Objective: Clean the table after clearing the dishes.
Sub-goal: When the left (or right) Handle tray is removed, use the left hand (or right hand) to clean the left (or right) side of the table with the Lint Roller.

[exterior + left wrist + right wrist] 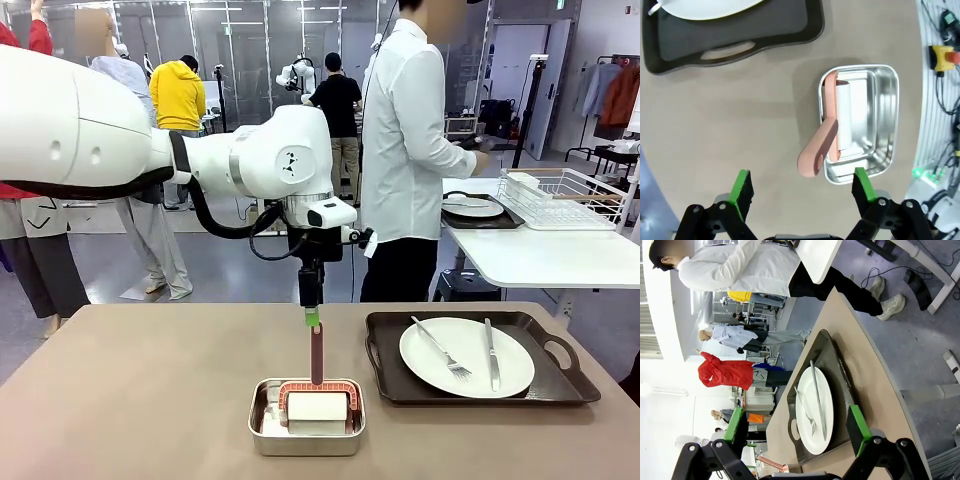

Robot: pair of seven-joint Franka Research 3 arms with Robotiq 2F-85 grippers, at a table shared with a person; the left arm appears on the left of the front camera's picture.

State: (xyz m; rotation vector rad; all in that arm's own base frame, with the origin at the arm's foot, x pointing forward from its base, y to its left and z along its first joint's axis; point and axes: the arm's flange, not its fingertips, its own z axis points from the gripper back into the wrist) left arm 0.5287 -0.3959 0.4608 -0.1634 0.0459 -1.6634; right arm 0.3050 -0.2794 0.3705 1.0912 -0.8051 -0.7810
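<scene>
On the brown table (140,400), at the right, a dark tray (383,352) carries a white plate (467,360) with a fork (443,348) and a knife (491,354). A second plate (472,207) lies on a tray on the white side table. My left gripper (312,316) hangs open, pointing down just above the upright pink handle of a cleaning roller (317,353) in a steel pan (262,436). In the left wrist view the left gripper (803,189) straddles that handle (817,150). My right gripper (796,425) is open, and beyond it lies the plate (815,407).
A person in a white shirt (405,140) stands at the far side, turned toward the white side table (540,255) with a wire rack (565,195). The brown table's left half is bare. Other people stand farther back.
</scene>
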